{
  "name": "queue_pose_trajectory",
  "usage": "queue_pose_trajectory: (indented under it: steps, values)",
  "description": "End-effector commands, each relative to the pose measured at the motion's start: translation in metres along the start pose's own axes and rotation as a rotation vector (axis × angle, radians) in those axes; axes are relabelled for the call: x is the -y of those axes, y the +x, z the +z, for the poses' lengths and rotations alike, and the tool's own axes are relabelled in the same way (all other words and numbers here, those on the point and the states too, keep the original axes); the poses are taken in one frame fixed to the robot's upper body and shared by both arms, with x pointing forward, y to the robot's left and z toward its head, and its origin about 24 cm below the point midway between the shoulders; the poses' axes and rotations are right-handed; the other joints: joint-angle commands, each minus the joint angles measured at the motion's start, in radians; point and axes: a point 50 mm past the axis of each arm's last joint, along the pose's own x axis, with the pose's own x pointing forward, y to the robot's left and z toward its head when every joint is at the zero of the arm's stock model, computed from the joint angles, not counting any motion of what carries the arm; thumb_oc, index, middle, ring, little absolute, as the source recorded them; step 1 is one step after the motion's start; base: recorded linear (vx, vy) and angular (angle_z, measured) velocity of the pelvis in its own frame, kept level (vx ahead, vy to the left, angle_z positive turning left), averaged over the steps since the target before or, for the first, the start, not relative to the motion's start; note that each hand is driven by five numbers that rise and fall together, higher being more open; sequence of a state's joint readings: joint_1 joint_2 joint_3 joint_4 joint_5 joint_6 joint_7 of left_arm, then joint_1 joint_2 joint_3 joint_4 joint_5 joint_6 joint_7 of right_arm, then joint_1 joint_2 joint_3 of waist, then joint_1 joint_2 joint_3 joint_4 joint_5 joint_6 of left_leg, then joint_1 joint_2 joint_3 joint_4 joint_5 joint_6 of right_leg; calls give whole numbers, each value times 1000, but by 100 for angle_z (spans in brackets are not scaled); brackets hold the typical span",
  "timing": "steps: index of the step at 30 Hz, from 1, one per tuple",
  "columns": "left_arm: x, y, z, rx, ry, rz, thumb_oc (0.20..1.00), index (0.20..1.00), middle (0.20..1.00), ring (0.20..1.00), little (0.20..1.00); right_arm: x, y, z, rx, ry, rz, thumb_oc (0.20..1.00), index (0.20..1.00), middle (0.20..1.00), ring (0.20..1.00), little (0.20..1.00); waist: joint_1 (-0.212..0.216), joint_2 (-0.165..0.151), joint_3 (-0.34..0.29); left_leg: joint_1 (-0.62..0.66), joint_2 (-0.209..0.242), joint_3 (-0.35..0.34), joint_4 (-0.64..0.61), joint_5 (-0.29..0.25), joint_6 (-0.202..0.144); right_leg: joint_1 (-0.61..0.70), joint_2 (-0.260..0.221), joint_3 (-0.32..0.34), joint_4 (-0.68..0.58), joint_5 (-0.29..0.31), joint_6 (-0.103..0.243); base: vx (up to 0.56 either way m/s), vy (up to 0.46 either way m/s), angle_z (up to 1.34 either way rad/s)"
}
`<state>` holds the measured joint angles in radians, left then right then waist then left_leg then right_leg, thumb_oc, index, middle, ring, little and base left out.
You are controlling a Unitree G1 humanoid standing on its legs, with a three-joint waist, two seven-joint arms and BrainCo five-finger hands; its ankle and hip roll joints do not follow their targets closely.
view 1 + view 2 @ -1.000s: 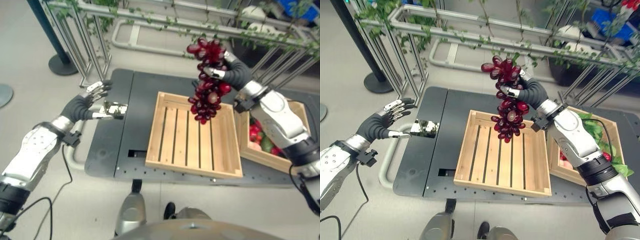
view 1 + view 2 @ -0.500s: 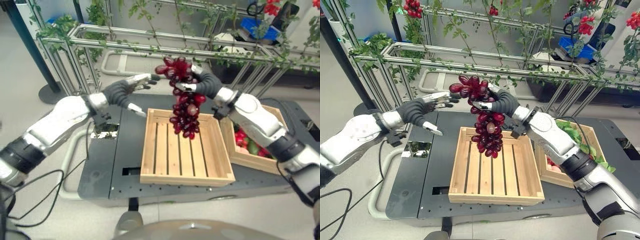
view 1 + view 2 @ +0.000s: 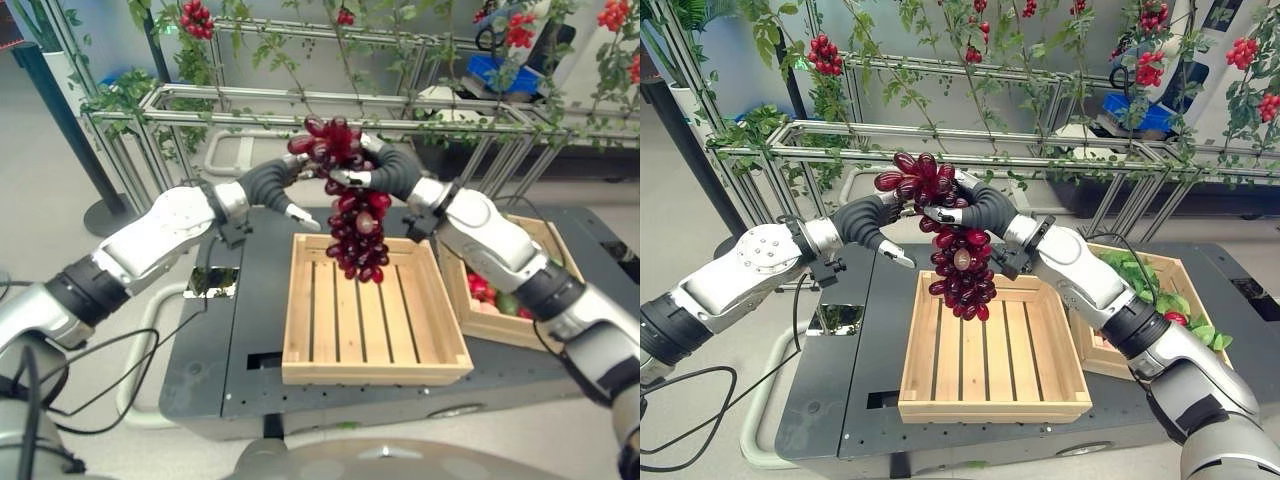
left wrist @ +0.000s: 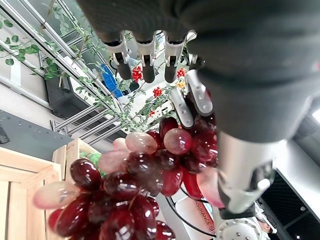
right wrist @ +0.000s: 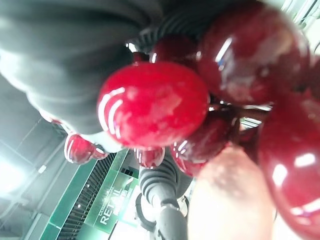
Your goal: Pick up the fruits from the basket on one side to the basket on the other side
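Grape bunch (image 3: 958,262) in right hand's (image 3: 980,208) curled fingers, left hand's (image 3: 872,220) fingers straight alongside.

Past your right hand (image 5: 60,60) and the grapes (image 5: 150,110) it grips, its wrist view shows a green panel (image 5: 87,220) with two lines of white capital lettering (image 5: 114,214). The upper line is small and the lower one larger, and both run slantwise and are clear of the dark arm to their right. Beyond your left hand (image 4: 145,30), below the bunch, a pale curved surface (image 4: 192,212) bears one short line of small reddish capitals (image 4: 202,225), too small and too tilted for you to make out with any confidence.
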<state>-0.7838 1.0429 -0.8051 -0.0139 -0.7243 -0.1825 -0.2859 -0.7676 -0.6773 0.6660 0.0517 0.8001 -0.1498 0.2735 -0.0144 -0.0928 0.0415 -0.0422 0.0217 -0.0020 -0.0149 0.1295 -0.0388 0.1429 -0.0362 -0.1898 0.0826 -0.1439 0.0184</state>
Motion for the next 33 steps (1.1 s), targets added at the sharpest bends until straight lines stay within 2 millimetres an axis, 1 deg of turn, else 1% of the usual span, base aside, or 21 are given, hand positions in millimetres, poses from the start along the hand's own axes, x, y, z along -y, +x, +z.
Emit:
queue_pose_trajectory:
  steps: [1, 10, 15, 17, 21, 28, 31, 33]
  values:
    - [0, 17, 24, 128, 32, -40, 1000, 1000, 1000, 1000, 1000, -14, 38, 64, 282, -55, 111, 200, 200, 200, 200, 200, -6, -12, -24, 118, 36, 30, 20, -157, -17, -68, -66, 15, 15, 103, 135, 0, 0, 0]
    - [3, 17, 23, 119, 4, -66, 1000, 1000, 1000, 1000, 1000, -16, 43, 68, 295, -83, 118, 200, 200, 200, 200, 200, -8, -8, -28, 120, 36, 31, 18, -157, -18, -63, -64, 16, 6, 104, 133, 0, 0, 0]
    - [5, 19, 24, 107, -14, -110, 1000, 1000, 1000, 1000, 1000, -14, 48, 80, 309, -147, 121, 200, 200, 200, 200, 200, -9, -5, -28, 122, 37, 31, 16, -157, -18, -61, -65, 19, 1, 105, 133, 0, 0, 0]
    - [6, 20, 24, 102, -11, -123, 1000, 1000, 1000, 1000, 1000, -13, 49, 82, 311, -154, 116, 200, 200, 200, 200, 200, -8, -5, -28, 121, 37, 32, 16, -157, -18, -60, -65, 19, 0, 105, 134, 0, 0, 0]
    - [11, 27, 23, 93, -21, -155, 1000, 1000, 1000, 1000, 1000, -12, 58, 91, 353, -150, 98, 200, 200, 200, 200, 200, -8, -3, -30, 121, 38, 30, 18, -159, -18, -61, -64, 22, 3, 104, 133, 0, 0, 0]
    - [14, 32, 23, 104, -47, -167, 1000, 1000, 1000, 1000, 1000, -19, 66, 96, 382, -139, 120, 200, 200, 200, 200, 200, -8, -3, -35, 122, 37, 27, 15, -159, -18, -58, -63, 23, 1, 102, 131, 0, 0, 0]
    - [17, 33, 21, 89, -60, -191, 1000, 1000, 1000, 1000, 1000, -20, 70, 98, 388, -145, 119, 200, 200, 200, 200, 200, -7, -1, -37, 123, 37, 26, 14, -159, -18, -56, -63, 22, -1, 103, 130, 0, 0, 0]
    - [20, 33, 21, 82, -71, -225, 1000, 1000, 1000, 1000, 1000, -21, 72, 103, 402, -155, 129, 200, 200, 200, 200, 200, -7, -1, -39, 125, 36, 26, 12, -159, -18, -54, -63, 21, -3, 103, 131, 0, 0, 0]
